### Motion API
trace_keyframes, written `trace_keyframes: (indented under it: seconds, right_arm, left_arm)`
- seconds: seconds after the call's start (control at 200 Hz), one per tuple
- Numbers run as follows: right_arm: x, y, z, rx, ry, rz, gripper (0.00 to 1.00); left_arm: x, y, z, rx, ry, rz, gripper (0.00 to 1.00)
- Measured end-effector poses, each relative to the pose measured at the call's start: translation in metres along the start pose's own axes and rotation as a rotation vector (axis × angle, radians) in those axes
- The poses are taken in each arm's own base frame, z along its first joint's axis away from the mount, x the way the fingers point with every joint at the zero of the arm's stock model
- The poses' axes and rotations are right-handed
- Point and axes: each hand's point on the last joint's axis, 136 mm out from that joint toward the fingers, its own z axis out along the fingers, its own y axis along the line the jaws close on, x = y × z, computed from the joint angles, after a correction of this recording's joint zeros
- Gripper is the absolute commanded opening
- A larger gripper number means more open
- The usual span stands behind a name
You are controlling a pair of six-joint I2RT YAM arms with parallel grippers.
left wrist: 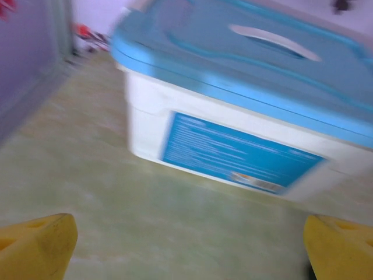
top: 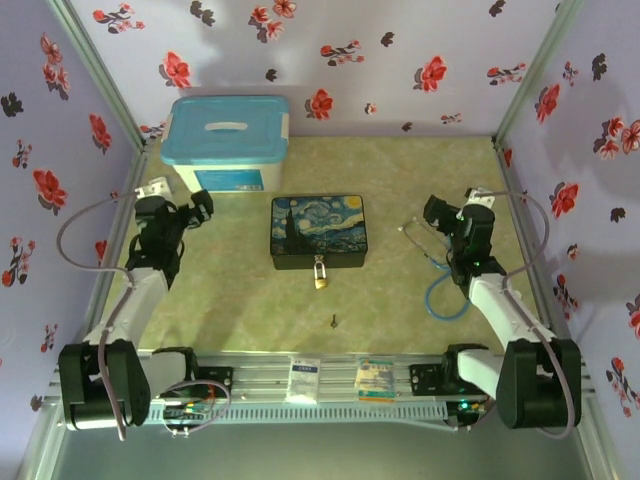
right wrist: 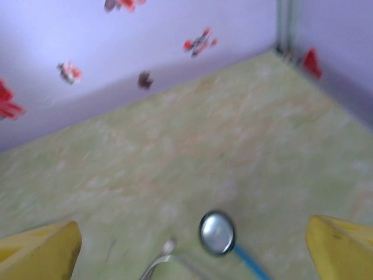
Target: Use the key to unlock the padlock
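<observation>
Left fingers (left wrist: 36, 248) and right fingers (right wrist: 38, 252) gape apart, well away from the padlock (top: 321, 277) and key (top: 333, 321).

Inventory, top view as the dial.

- padlock (top: 321, 276): 1, at centre.
- key (top: 333, 321): 1, at 6 o'clock from the padlock.
- painted box (top: 318, 230): 1, at 12 o'clock from the padlock.
- blue-lidded storage bin (top: 228, 140): 1, at 11 o'clock.
- stethoscope (right wrist: 217, 233): 1, at 3 o'clock.
- Printed packets on the front rail at 6 o'clock: 2, namely left packet (top: 303, 380) and right packet (top: 375, 379).
- Grippers: 2, namely left gripper (top: 203, 207) at 9 o'clock and right gripper (top: 432, 212) at 3 o'clock.
- yellow fingertips (left wrist: 35, 245): 2 per gripper, 4 in total.
</observation>
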Motion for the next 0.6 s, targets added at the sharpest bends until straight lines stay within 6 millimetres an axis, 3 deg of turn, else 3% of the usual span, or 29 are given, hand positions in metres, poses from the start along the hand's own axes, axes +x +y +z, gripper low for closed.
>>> trace_keyframes:
  seconds: [0.155, 0.31, 0.445, 0.6]
  right_arm:
    - [0.035, 0.023, -0.014, -0.125, 0.171, 0.079, 0.99]
    - [0.076, 0.064, -0.037, -0.249, 0.337, 0.061, 0.99]
    - [0.125, 0.101, -0.063, -0.329, 0.496, -0.026, 0.96]
    - [0.172, 0.126, -0.090, -0.356, 0.622, -0.126, 0.89]
  left_arm:
    - [0.029, -0.041, -0.010, 0.200, 0.130, -0.107, 1.00]
    - [0.062, -0.077, -0.042, 0.345, 0.221, -0.130, 1.00]
    - [0.084, -0.099, -0.065, 0.412, 0.286, -0.138, 1.00]
    - [0.124, -0.111, -0.085, 0.420, 0.383, -0.146, 1.00]
